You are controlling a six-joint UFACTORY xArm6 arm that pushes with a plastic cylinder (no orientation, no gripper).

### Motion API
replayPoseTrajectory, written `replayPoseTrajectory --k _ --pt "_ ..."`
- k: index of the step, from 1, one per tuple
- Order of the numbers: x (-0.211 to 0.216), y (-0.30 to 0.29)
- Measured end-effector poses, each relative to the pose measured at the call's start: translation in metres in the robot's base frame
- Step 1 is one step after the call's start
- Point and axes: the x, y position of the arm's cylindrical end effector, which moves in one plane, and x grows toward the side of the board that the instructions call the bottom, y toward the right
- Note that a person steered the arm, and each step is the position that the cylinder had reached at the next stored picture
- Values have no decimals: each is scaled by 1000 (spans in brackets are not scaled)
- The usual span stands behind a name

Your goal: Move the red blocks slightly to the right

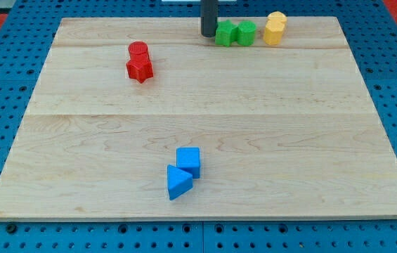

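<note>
Our tip (208, 34) sits at the bench's (268, 133) top, seemingly touching the green blocks (235, 33); the red blocks (139, 62) lie well left.

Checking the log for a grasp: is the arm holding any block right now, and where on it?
Nothing is held. My tip stands at the view's top, just left of the green blocks, far from the red blocks.

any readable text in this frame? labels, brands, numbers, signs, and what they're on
None. No text, label, brand, number or sign shows anywhere.
Wooden board: bare grain only.
Red blocks, green blocks, yellow blocks, blue blocks: plain faces.
My tip, just left of the green blocks: unmarked dark rod.
Blue pegboard around the board: holes only.
</note>
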Motion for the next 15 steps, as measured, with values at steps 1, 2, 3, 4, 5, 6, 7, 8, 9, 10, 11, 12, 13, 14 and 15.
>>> replayPoseTrajectory --k 1,2,3,4,5,6,7,8,9,10,11,12,13,14,15 --pt "2 21" --pt "10 9" --pt "49 -8" --pt "108 -18" --pt "139 -76" --pt "129 -143" --pt "97 -187" --pt "81 -187" --pt "75 -199" --pt "69 -235" --pt "48 -213" --pt "40 -141" --pt "47 -137" --pt "78 -150" --pt "86 -136"
